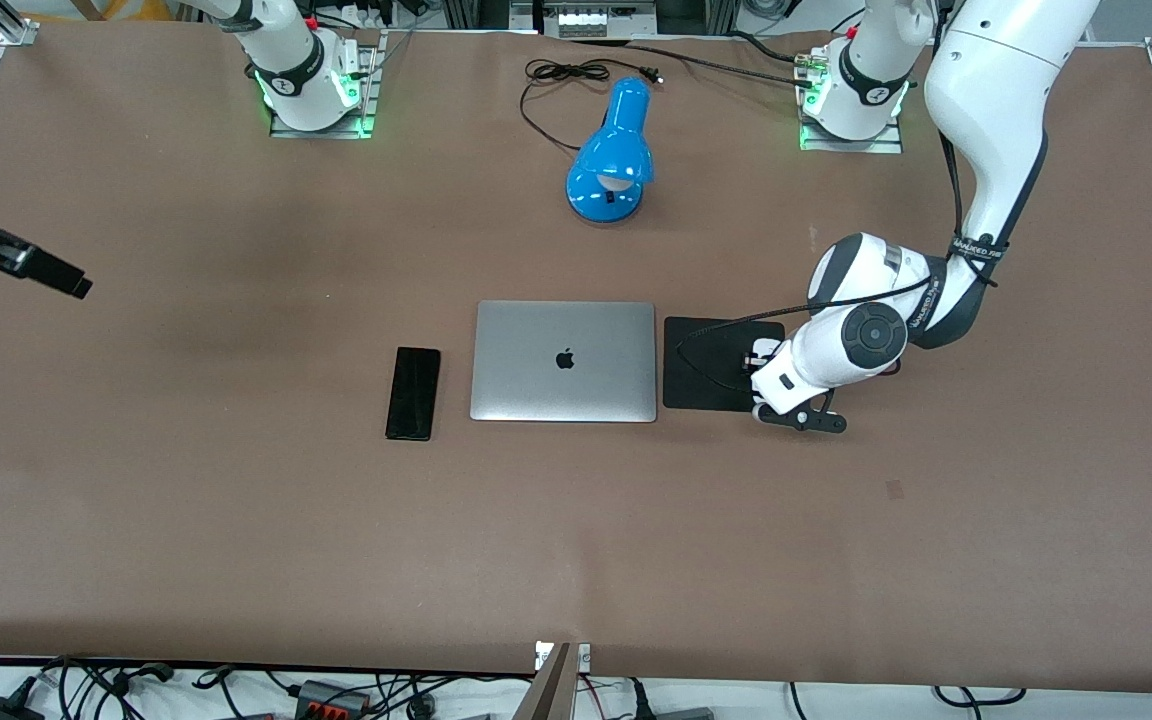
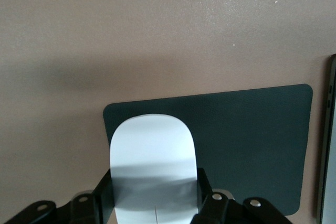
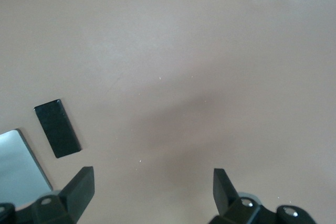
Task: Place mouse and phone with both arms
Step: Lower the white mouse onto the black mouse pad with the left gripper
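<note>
My left gripper is shut on the white mouse, one finger on each side. It holds the mouse low over the black mouse pad, at the pad's edge toward the left arm's end; I cannot tell whether the mouse touches it. In the front view the left gripper is mostly hidden under its wrist. The black phone lies flat on the table beside the closed laptop, toward the right arm's end. My right gripper is open and empty, high over bare table; the phone shows below it.
A blue desk lamp lies between the two arm bases, its black cable coiled beside it. The laptop's edge shows next to the pad. The right arm hangs over the table's end.
</note>
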`<state>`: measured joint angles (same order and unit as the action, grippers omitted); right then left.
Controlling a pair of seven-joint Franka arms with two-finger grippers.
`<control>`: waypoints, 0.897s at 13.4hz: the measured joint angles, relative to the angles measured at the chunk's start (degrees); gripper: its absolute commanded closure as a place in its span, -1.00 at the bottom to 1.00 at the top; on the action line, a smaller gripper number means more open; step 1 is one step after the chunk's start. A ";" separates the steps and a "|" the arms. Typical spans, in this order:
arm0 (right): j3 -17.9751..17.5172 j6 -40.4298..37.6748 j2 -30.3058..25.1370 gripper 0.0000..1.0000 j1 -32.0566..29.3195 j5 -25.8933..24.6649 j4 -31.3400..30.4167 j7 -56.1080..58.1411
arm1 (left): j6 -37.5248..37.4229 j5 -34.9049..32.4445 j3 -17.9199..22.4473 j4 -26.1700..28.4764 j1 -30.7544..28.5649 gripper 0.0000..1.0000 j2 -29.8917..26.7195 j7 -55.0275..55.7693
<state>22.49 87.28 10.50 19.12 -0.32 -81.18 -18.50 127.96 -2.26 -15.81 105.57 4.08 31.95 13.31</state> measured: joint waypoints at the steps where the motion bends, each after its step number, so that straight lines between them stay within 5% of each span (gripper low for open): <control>1: -6.22 -0.18 0.40 -1.00 -6.13 -0.04 0.15 0.05 | 0.01 0.00 -0.01 0.00 0.00 0.42 0.00 0.00; 3: -20.63 0.34 -0.53 -1.00 -19.84 -0.06 -0.65 0.17 | 0.11 0.00 -0.01 0.00 0.00 0.42 0.00 0.00; 4: -24.53 1.08 -1.74 -1.00 -23.55 -0.06 -1.65 0.19 | 0.17 0.00 -0.01 0.00 0.00 0.42 0.00 0.01; 12: -26.81 1.68 -4.24 -1.00 -25.64 -0.17 -3.65 2.11 | 3.44 0.00 -0.15 1.50 3.34 0.44 1.41 5.23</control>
<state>-4.33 88.96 6.26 -6.51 -0.49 -84.83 -16.39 131.40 -2.26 -15.96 107.07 7.42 33.37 18.54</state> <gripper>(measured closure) 0.000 0.379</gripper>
